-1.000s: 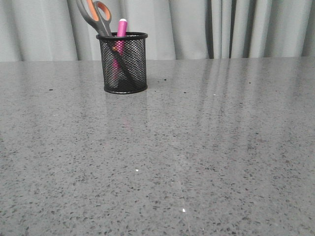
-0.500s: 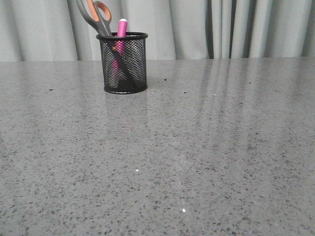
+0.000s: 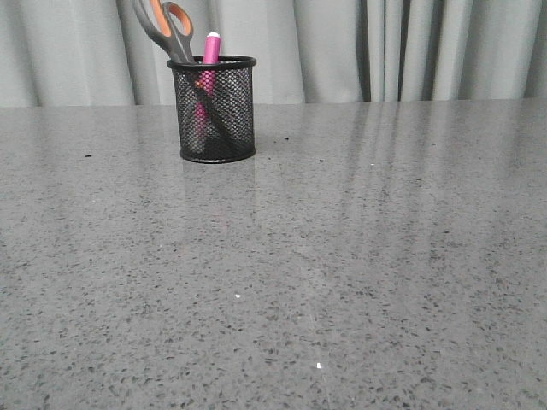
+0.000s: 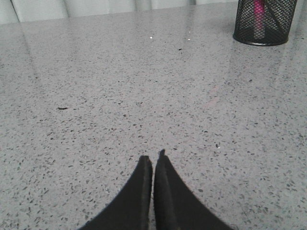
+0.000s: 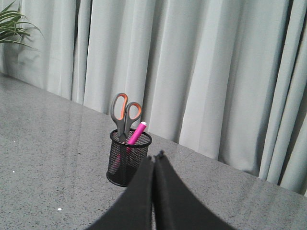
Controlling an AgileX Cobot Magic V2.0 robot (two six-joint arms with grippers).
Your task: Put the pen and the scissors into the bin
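Observation:
The black mesh bin (image 3: 214, 113) stands at the far left-centre of the grey table. The scissors (image 3: 164, 27) stand in it, grey and orange handles up, leaning left. The magenta pen (image 3: 210, 48) stands in it too, its white end just above the rim. In the right wrist view the bin (image 5: 125, 158), scissors (image 5: 123, 113) and pen (image 5: 137, 132) show beyond my right gripper (image 5: 154, 157), which is shut and empty. My left gripper (image 4: 153, 158) is shut and empty, low over bare table, with the bin (image 4: 264, 23) far off. Neither gripper shows in the front view.
Pale grey curtains (image 3: 359, 47) hang behind the table's far edge. A green plant (image 5: 10, 24) shows at one corner of the right wrist view. The speckled tabletop (image 3: 342, 256) stretches in front of the bin.

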